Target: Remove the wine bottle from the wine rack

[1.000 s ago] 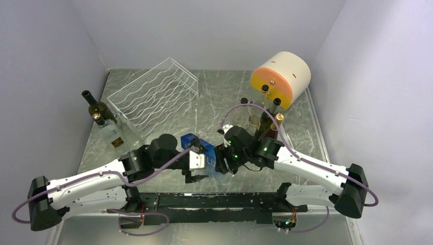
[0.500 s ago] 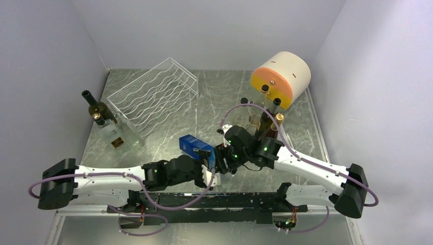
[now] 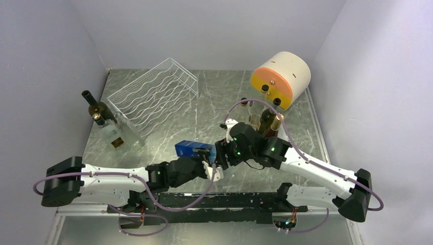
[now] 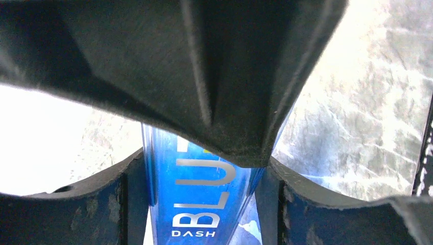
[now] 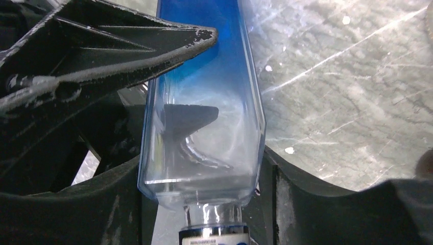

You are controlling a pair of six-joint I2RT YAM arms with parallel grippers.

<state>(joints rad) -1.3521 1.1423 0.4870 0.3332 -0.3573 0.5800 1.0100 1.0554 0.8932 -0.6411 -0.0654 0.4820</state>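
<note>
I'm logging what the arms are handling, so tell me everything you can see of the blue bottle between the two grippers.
The blue bottle is square-sided and see-through, deep blue fading to clear at the shoulder, with a short neck and pale lettering including DASH. It lies roughly level over the table, away from the rack. The right gripper is letting go of its shoulder end, while the left gripper clamps its body.

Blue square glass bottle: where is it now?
Top view, centre, near the arms' bases: the blue square glass bottle is gripped by the left fingers as the right fingers let go, off the white wire rack at back left.
</note>
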